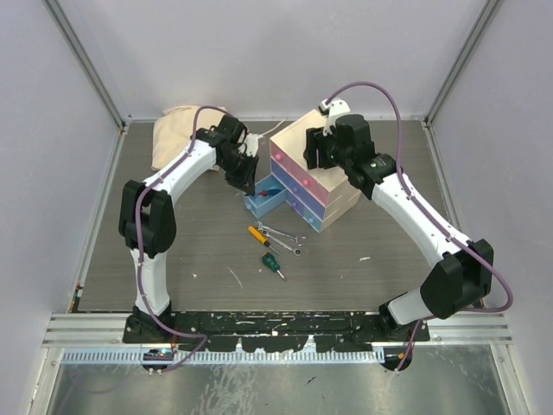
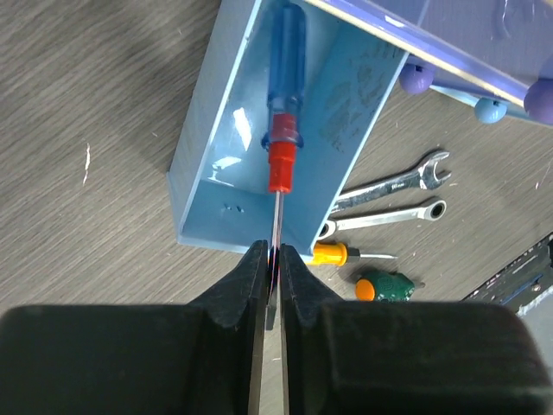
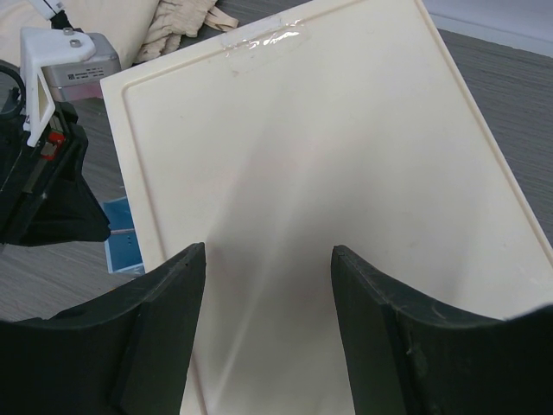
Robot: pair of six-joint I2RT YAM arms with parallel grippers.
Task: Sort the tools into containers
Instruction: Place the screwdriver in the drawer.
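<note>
My left gripper (image 2: 275,251) is shut on the thin metal shaft of a blue-handled screwdriver (image 2: 285,69) with a red collar. Its handle hangs inside the pulled-out light-blue drawer (image 2: 207,130). In the top view this gripper (image 1: 246,186) is at the drawer (image 1: 256,206), left of the cream chest (image 1: 341,203). My right gripper (image 3: 268,255) is open and empty above the chest's top (image 3: 346,130). On the table lie an orange-handled screwdriver (image 2: 330,253), a stubby green-handled one (image 2: 389,285) and two silver spanners (image 2: 389,183). The black-handled wrench is out of view.
The pink drawer (image 1: 289,164) and the blue drawer (image 1: 302,192) below it are shut. A beige cloth bag (image 1: 177,130) lies at the back left. Grey walls close in the table on three sides.
</note>
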